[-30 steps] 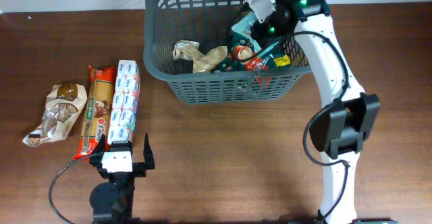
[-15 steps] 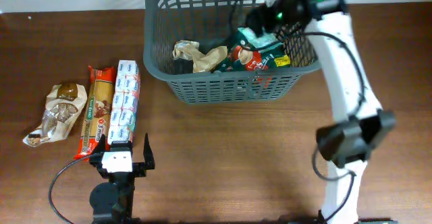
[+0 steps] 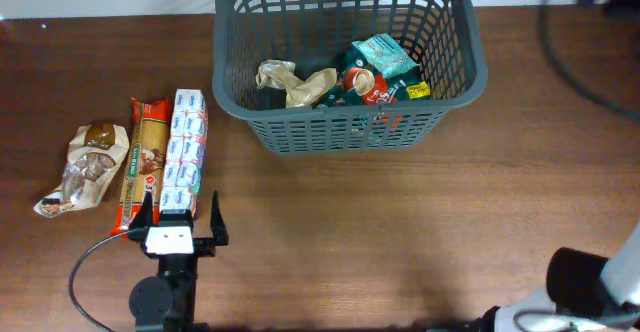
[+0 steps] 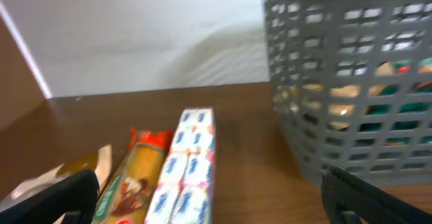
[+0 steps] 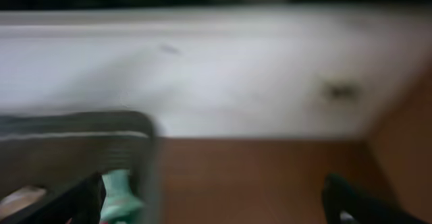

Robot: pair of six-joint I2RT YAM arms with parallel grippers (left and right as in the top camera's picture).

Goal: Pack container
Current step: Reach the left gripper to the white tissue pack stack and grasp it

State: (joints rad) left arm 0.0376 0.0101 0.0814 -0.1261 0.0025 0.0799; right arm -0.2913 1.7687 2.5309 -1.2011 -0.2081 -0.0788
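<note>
Container [image 3: 350,132] sits well apart from wide-spread left claw [image 3: 181,212]

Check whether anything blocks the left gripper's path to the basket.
Nothing visible does. The left gripper sits open near the front edge; the basket lies ahead and to its right across bare table. The white-and-blue pack lies straight ahead, left of that line.

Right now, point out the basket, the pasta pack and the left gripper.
basket [image 3: 300,132]: overhead view, front slotted wall
pasta pack [image 3: 143,162]: overhead view, wrapper middle
left gripper [image 3: 181,199]: overhead view, midway between fingertips
</note>
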